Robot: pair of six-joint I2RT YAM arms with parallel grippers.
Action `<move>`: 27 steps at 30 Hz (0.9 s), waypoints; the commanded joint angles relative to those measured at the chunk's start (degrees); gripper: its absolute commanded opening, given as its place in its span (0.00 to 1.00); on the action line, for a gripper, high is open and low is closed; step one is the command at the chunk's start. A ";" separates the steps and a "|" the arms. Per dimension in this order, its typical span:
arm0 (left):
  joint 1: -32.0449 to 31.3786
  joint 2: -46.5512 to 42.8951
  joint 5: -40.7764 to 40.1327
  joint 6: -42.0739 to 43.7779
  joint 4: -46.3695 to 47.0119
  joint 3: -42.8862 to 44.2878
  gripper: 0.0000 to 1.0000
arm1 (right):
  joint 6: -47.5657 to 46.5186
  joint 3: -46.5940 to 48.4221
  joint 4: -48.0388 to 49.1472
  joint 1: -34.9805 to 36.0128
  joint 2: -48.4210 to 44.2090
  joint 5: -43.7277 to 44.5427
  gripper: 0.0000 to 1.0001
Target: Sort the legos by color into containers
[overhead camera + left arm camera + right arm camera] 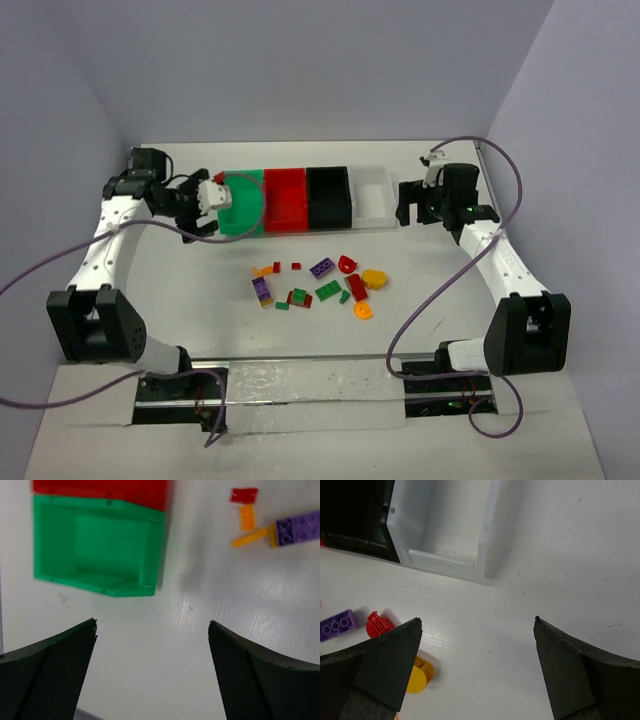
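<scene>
Across the far middle of the white surface (pixel 180 300), seen from above, four joined bins sit in a row: a green bin (pixel 243 205), a red bin (pixel 285 200), a black bin (pixel 329 197) and a clear white bin (pixel 370 195). The legos (pixel 320 285) lie scattered just near of the row, none inside a bin as far as this view shows. The left jaws hang just left of the green bin, and the right jaws just right of the white one.

Under the left wrist, the left jaws stand wide apart with nothing between them, over bare surface. The green bin (pixel 95 545) is ahead on the left with the red bin (pixel 100 489) beyond it. Off to the right lie a purple brick (pixel 300 527), an orange plate (pixel 247 517) and a small red plate (pixel 244 495).

Under the right wrist, the right jaws are also released and hold nothing. The white bin (pixel 490 530) lies ahead, with the black bin (pixel 355 515) touching its left side. A purple plate (pixel 337 625), a rounded red brick (pixel 379 624) and a rounded yellow brick (pixel 419 676) lie at the left.
</scene>
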 commanded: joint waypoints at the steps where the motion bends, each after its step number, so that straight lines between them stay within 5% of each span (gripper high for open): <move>1: -6.34 3.37 -1.19 26.73 -15.39 1.02 0.97 | -1.40 2.88 -2.16 0.00 1.13 -2.05 1.00; 14: -25.10 6.32 -4.95 38.53 -13.87 -6.20 0.87 | -2.96 3.90 -4.68 -0.02 2.42 -2.11 1.00; 27: -31.07 10.76 -9.59 40.69 -14.20 -9.29 0.69 | -2.96 3.88 -5.03 -0.09 2.73 -3.01 1.00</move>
